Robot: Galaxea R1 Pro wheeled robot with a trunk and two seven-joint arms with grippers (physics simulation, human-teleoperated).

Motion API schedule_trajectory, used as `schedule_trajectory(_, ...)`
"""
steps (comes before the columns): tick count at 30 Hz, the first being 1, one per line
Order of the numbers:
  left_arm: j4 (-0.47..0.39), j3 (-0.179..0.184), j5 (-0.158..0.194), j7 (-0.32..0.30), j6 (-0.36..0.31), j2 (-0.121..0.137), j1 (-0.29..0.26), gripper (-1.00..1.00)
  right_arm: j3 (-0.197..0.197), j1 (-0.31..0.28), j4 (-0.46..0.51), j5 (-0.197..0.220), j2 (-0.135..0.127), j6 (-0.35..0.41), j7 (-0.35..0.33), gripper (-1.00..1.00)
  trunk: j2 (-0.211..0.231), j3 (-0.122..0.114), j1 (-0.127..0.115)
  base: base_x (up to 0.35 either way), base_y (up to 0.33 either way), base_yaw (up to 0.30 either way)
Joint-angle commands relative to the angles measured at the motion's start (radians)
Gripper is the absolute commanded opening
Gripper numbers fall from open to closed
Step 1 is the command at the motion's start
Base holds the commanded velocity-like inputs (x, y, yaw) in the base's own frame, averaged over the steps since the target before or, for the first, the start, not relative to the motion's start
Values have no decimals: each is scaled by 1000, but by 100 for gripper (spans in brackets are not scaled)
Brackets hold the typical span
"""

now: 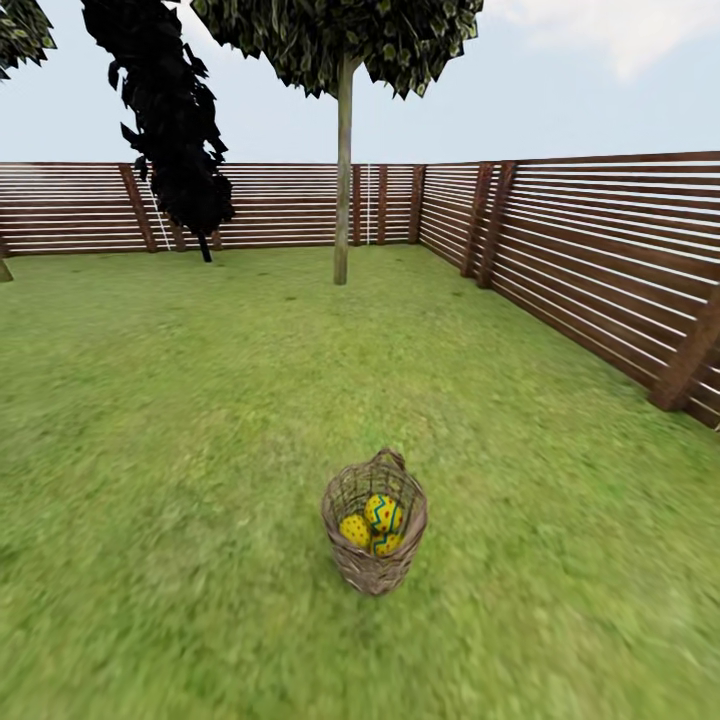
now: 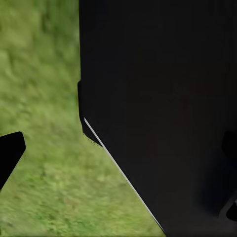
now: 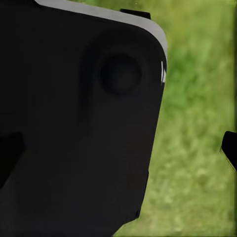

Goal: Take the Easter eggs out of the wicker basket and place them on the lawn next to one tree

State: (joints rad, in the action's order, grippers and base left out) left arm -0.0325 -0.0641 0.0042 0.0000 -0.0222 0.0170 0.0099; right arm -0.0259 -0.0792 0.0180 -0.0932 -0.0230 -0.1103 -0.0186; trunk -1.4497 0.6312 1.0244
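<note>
**A fenced garden under open sky**

A wide, mottled green grass lawn (image 1: pixel 200 400) is enclosed by a brown fence of horizontal wooden slats (image 1: pixel 600 260). A pale-trunked leafy tree (image 1: pixel 343 180) and a black-foliaged column-shaped tree (image 1: pixel 170 120) stand before the fence, beneath pale blue sky.

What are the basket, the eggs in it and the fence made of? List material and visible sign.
Wicker basket: brown woven wicker, matte; open weave and braided rim show.
Easter eggs: smooth yellow painted shell with coloured patterns; underlying material unclear.
Fence: apparently wood, reddish-brown horizontal slats on thicker posts.
</note>
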Motion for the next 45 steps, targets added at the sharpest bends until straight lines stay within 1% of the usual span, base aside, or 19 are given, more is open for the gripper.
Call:
schedule_trajectory(1, -3, -6, 0, 0, -2, 0, 1, 100, -2, -1, -1, -9, -1, -2, -1, 100, 0, 1, 1, 339, 0, 2)
schedule_trajectory(15, -3, -8, 3, 0, -2, 0, 1, 100, -2, -1, -1, -8, -2, -2, -1, 100, 0, 1, 1, 318, 0, 0)
schedule_trajectory(25, -4, -11, 7, 2, -1, 0, 1, 100, -4, -1, 2, -11, -2, -1, -3, 100, 0, 1, 1, 24, 0, 0)
schedule_trajectory(28, -8, -10, 7, 1, -1, -1, 1, 100, -12, -1, 7, -16, -2, 0, -4, 100, 0, 1, 1, 0, 0, 0)
schedule_trajectory(31, -27, -10, 7, 1, -2, -1, 1, 100, -21, -1, 12, -24, -2, 0, -4, 100, 0, 1, 1, 0, 0, 0)
schedule_trajectory(32, -69, -10, 7, 2, -9, -2, 1, 100, -22, -4, 27, -29, -2, 1, -3, 100, 0, 1, 1, 0, 0, 0)
schedule_trajectory(34, -159, -10, 9, 5, -25, -12, -4, 100, -22, -10, 86, -27, -2, 9, -1, 100, 0, 1, 1, 0, 0, 0)
schedule_trajectory(35, -177, -10, 9, 6, -32, -14, -7, 100, -22, -10, 99, -26, -2, 12, -1, 100, 0, 1, 1, 0, 0, 0)
schedule_trajectory(37, -241, -11, 10, 7, -86, -20, -29, 100, -20, -12, 155, -22, -2, 38, -1, 100, 0, 1, 1, 0, 0, 0)
schedule_trajectory(38, -253, -12, 10, 7, -106, -20, -38, 100, -20, -13, 170, -21, -2, 49, -1, 100, 0, 1, 1, 0, 0, 0)
schedule_trajectory(39, -279, -16, 11, 6, -174, -21, -67, 100, -19, -15, 221, -20, -3, 95, -1, 100, 0, 1, 1, 0, 0, 0)
schedule_trajectory(40, -284, -20, 11, 6, -196, -21, -78, 100, -18, -15, 241, -20, -3, 115, -1, 100, 0, 1, 1, 0, 0, 0)
schedule_trajectory(41, -295, -34, 15, 6, -254, -22, -115, 100, -17, -18, 311, -19, -4, 185, -1, 100, 0, 1, 1, 0, 0, 0)
schedule_trajectory(42, -306, -67, 39, 7, -310, -23, -184, 100, -15, -18, 468, -19, -5, 323, 1, 100, 0, 1, 1, 0, 0, 0)
schedule_trajectory(45, -328, -81, 75, 8, -333, -21, -244, 100, -14, -19, 639, -21, -7, 422, 4, 100, 0, 1, 1, 0, 0, 0)
